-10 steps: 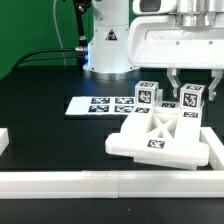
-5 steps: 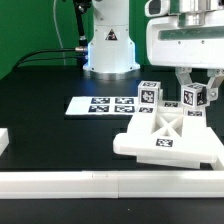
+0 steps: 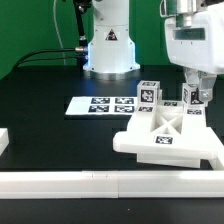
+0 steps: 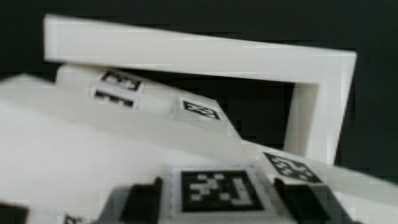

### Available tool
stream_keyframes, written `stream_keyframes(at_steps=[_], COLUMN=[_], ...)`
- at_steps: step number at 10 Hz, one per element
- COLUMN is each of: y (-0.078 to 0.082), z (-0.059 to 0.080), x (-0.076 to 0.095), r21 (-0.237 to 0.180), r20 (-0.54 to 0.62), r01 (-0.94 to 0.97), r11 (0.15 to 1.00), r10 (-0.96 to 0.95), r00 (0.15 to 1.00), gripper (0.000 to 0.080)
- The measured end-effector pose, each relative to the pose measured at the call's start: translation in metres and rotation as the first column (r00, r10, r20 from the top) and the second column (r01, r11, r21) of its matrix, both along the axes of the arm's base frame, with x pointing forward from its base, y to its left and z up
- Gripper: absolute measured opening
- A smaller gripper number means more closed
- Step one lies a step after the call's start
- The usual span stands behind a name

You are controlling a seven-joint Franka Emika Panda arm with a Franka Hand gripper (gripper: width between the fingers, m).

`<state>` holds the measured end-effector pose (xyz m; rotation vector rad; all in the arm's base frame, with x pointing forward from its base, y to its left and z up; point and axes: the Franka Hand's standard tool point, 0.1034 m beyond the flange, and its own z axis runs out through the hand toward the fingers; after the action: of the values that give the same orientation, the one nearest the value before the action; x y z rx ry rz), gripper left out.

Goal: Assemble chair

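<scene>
Two tagged blocks behind X-braced panel, marker board beside — hand grasping one block

Marker board, white border rail

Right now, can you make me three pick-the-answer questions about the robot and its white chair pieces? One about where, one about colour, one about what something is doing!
1. Where does the marker board lie?
A. on the exterior view's left of the chair pieces
B. on top of them
C. on the border rail

2. What colour is the table?
A. white
B. black
C. green

3. What is the pincer doing?
A. lying flat on the table
B. hanging over the marker board
C. down at the tagged block on the exterior view's right

Answers:
1 A: the board sits flat on the table, left of the pieces.
2 B: the top is plain black.
3 C: its fingers reach down around that block.
</scene>
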<state>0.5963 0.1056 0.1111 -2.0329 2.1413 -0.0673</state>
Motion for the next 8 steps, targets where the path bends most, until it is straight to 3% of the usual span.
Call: stream_keyframes(at_steps=[3,8], y=[-0.0011,-0.0010], z=[0.0002,-0.0042], x=[0.0008,-0.0008], r21=[0.061,0.107], r20=[-0.019,-0.076], r01=[0.204,0.464], r11=[0.977,0.879], r10=[-0.203,-0.459], r00=[0.979,0.885], gripper=[0.0282,0.0282])
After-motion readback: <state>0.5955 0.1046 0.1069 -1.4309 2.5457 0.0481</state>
